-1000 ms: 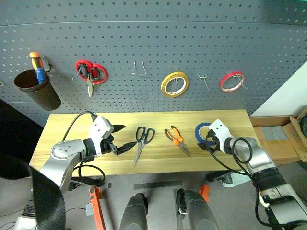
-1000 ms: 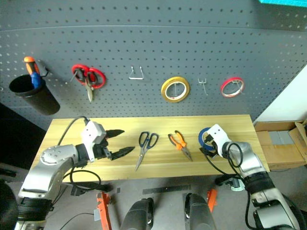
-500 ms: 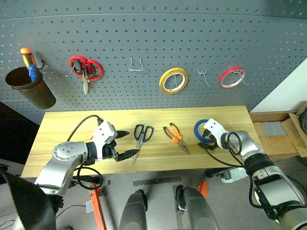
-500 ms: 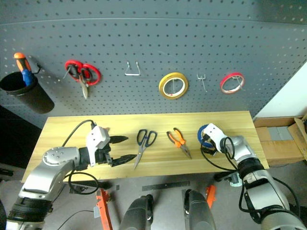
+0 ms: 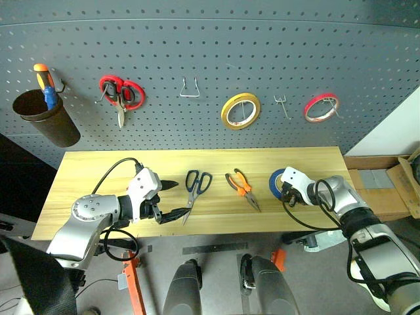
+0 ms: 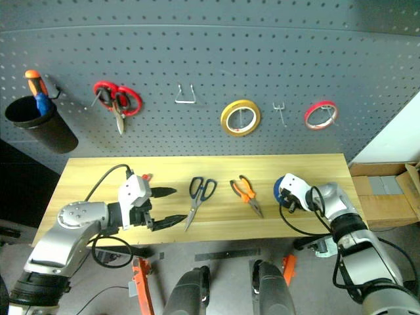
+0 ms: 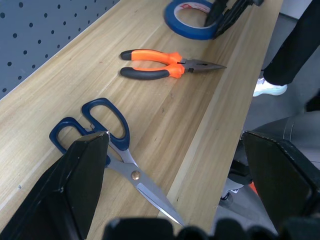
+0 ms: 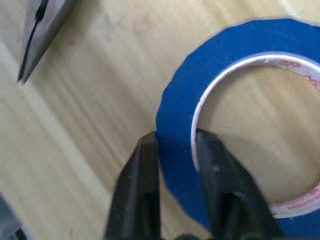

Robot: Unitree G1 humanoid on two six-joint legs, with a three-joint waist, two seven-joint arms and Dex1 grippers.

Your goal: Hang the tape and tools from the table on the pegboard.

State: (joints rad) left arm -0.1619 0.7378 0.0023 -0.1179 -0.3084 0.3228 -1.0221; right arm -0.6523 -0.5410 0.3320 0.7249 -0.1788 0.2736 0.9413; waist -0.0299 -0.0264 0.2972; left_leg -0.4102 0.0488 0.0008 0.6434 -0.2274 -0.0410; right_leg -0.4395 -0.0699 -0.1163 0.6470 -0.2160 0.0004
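The blue tape (image 5: 275, 182) lies flat near the right end of the table (image 5: 98, 170). My right gripper (image 8: 176, 136) is shut on its band, one finger (image 8: 145, 170) outside the ring and the other inside the hole. The dark-blue-handled scissors (image 5: 195, 186) and the orange-and-black pliers (image 5: 241, 189) lie side by side mid-table. My left gripper (image 5: 178, 198) hangs open just left of the scissors, touching nothing. A small red tip (image 6: 145, 176) peeks out behind the left gripper; I cannot tell what it is. The pegboard (image 5: 197, 39) rises behind the table.
On the pegboard hang a black cup (image 5: 42, 121) holding an orange-and-blue screwdriver, red-handled scissors (image 5: 122, 96), a bare wire hook (image 5: 189, 89), a yellow tape ring (image 5: 239, 110), a small bare hook (image 5: 281, 106) and a red tape ring (image 5: 321, 106). Cardboard boxes (image 5: 394, 187) stand right of the table.
My right gripper has sunk a little and closed on the blue tape's band. The left gripper has moved a little toward the front edge of the table, still open.
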